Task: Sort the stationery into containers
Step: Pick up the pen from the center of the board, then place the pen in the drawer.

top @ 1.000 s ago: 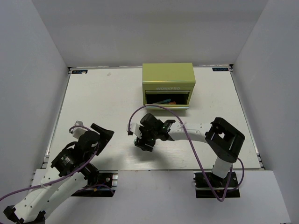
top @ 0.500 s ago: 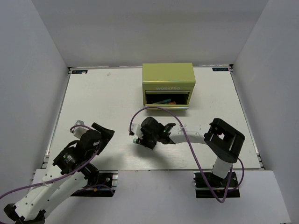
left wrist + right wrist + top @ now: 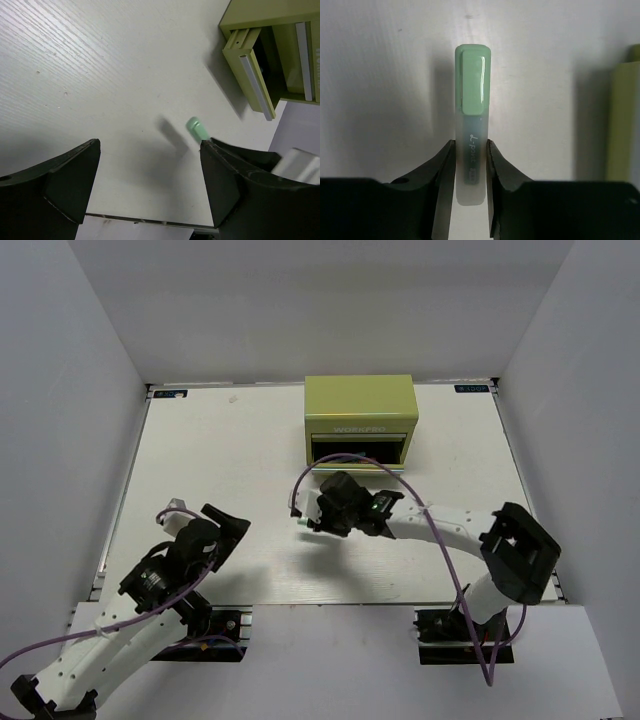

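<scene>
Lifted nearer one toolbox (image 3: 360, 398), right jaws clamp one green-ended stick (image 3: 472, 125).

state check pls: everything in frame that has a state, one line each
Right claw: shut on translucent green-capped pen.
Left claw: open, empty.
Green-capped pen: clamped by its translucent barrel, apparently lifted off the white wood-grain table.
Yellow-green metal toolbox chest: one front drawer pulled out, contents partly visible.
</scene>
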